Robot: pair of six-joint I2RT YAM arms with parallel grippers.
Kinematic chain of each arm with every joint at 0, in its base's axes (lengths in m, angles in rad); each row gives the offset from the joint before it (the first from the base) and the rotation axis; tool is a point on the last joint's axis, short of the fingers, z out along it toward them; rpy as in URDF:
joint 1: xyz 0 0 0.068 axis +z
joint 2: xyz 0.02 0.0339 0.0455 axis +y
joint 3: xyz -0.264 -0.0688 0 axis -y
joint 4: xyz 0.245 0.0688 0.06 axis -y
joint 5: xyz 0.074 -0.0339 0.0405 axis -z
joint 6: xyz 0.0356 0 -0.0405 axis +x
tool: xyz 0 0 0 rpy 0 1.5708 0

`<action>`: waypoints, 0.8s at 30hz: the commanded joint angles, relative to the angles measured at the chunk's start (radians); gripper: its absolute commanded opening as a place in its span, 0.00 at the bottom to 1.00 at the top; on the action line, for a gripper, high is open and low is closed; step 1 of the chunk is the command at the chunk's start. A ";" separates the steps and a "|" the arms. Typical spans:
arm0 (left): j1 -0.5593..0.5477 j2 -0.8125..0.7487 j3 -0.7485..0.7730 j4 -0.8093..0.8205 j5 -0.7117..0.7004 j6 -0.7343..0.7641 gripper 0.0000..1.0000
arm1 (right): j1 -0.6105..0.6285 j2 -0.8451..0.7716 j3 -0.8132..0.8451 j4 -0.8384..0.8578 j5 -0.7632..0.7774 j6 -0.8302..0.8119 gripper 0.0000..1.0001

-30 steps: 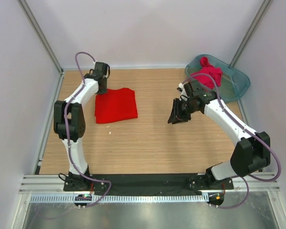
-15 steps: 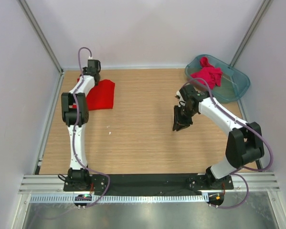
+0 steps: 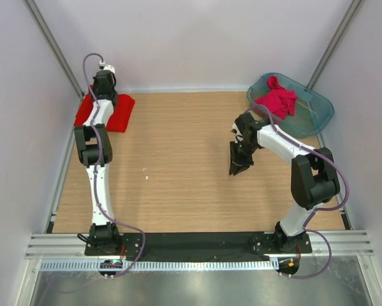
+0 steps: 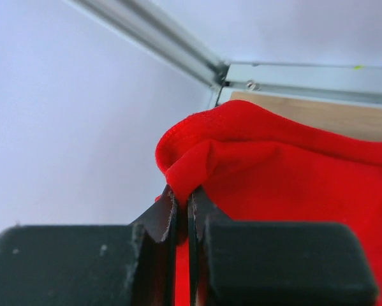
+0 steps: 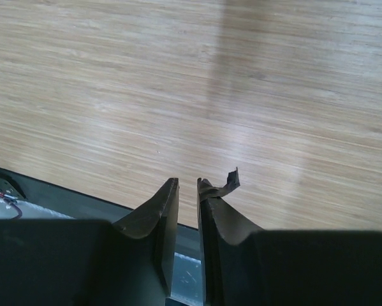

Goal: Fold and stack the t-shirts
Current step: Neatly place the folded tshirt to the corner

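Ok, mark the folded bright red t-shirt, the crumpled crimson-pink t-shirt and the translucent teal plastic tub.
folded bright red t-shirt (image 3: pixel 122 113): top external view, its uncovered right half.
crumpled crimson-pink t-shirt (image 3: pixel 279 100): top external view, middle of the heap.
translucent teal plastic tub (image 3: pixel 315 111): top external view, bare floor.

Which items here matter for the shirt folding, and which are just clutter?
Job: red t-shirt, pinched in left gripper; crimson-pink t-shirt, crumpled.
Not job: teal plastic tub holding the crumpled shirt; white speck on table.
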 commanded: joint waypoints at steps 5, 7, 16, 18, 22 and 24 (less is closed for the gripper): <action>0.022 0.070 0.037 0.222 0.085 0.036 0.00 | -0.007 0.034 0.018 0.071 -0.026 0.038 0.23; 0.026 0.075 0.044 0.235 0.089 0.016 0.00 | -0.010 0.049 0.025 0.071 -0.029 0.038 0.23; 0.038 0.096 0.031 0.282 -0.019 0.008 0.00 | -0.024 0.099 0.081 0.053 -0.037 0.024 0.22; 0.038 0.106 0.032 0.296 -0.056 0.002 0.00 | -0.030 0.105 0.091 0.050 -0.038 0.023 0.22; 0.038 0.127 0.051 0.305 -0.085 -0.012 0.00 | -0.039 0.117 0.108 0.042 -0.046 0.018 0.22; 0.038 0.135 0.060 0.319 -0.092 -0.017 0.00 | -0.044 0.117 0.114 0.040 -0.044 0.014 0.22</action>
